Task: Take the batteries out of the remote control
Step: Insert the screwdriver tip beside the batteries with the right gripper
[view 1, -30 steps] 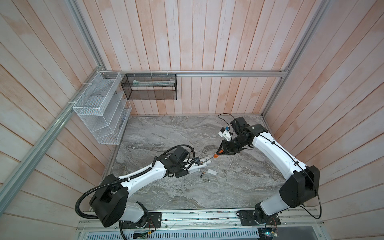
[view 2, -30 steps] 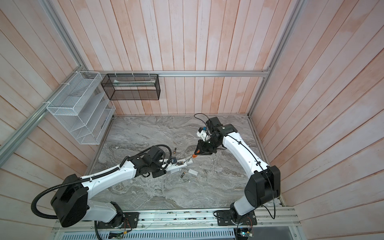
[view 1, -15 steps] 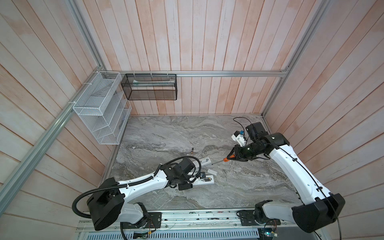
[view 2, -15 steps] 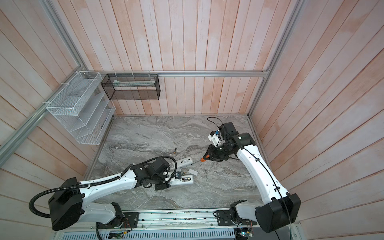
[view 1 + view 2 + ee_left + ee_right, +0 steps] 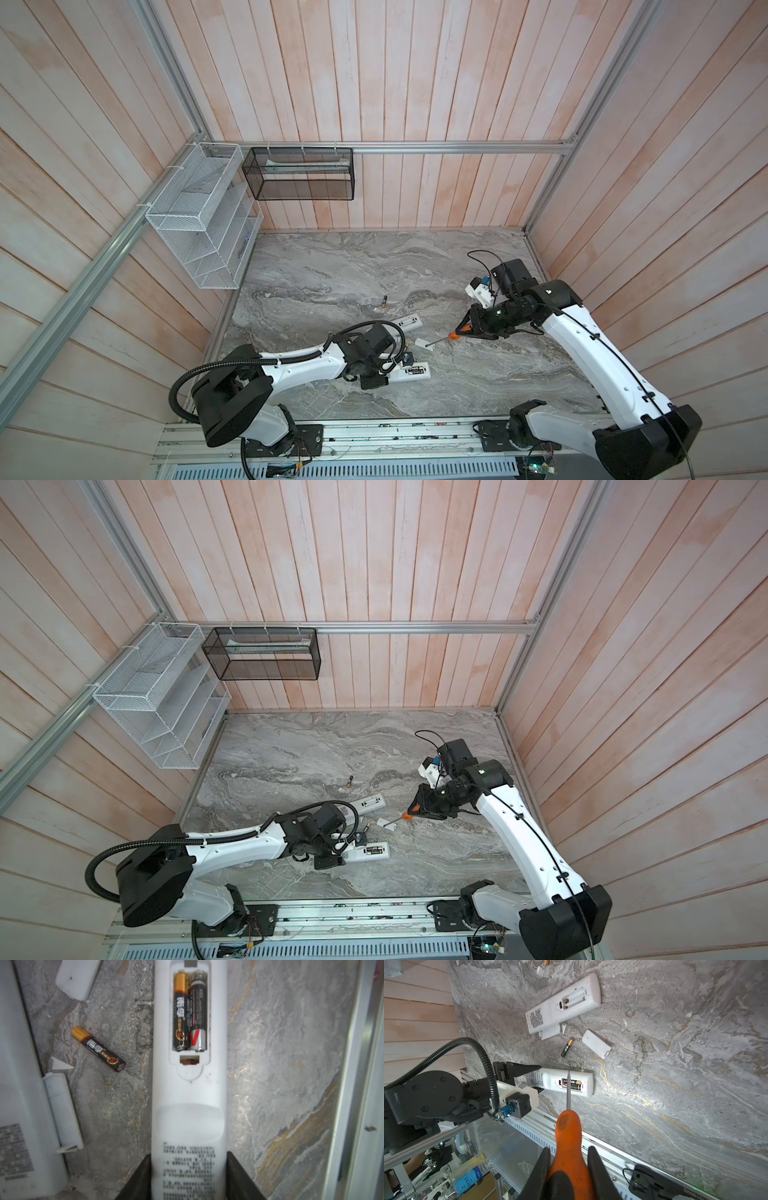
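Clamping remote (image 5: 188, 1095), left gripper (image 5: 188, 1155) mostly cropped, second remote (image 5: 14, 1064) edge-cut

Both top views: mounted high, looking steeply down on the whole counter (image 5: 478, 374). Left wrist view: close above the remote (image 5: 188, 1105). Right wrist view: farther back, sighting along the screwdriver (image 5: 569, 1136), shares that remote.

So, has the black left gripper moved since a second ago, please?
Yes. The left gripper, holding the white remote control, moved toward the aluminium front rail, past the loose white battery cover.
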`<move>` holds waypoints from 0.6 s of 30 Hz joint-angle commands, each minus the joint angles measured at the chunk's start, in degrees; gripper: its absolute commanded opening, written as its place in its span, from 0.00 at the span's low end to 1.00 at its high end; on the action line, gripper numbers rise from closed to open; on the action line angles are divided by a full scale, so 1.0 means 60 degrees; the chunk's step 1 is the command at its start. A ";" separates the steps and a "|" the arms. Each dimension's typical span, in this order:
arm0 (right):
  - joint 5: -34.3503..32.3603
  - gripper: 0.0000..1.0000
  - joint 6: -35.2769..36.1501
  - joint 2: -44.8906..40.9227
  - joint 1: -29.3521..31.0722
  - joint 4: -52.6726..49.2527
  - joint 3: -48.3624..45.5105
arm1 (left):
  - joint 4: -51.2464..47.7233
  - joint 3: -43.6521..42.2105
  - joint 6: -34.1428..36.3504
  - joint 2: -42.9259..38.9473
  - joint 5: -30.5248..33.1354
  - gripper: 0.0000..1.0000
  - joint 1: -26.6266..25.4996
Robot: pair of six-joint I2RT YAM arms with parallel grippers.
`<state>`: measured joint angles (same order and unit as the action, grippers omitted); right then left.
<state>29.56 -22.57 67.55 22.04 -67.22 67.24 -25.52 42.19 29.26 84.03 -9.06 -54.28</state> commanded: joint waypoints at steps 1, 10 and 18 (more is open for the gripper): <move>0.0178 0.15 -0.0640 -0.0124 0.0499 0.0014 -0.0552 | 0.0333 -0.0035 -0.0089 0.0106 -0.0195 0.14 0.0009; -0.0152 0.15 -0.0538 0.0062 0.0604 0.0447 -0.1126 | 0.0415 -0.0151 -0.0058 0.0029 -0.0109 0.14 0.0009; -0.0294 0.14 -0.0337 0.0354 0.0533 0.0701 -0.1183 | 0.0415 -0.0190 -0.0013 0.0051 -0.0060 0.14 0.0014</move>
<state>28.58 -25.45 69.19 25.45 -63.86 60.45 -24.16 41.80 29.06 84.12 -9.15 -54.28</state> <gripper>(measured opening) 0.273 0.514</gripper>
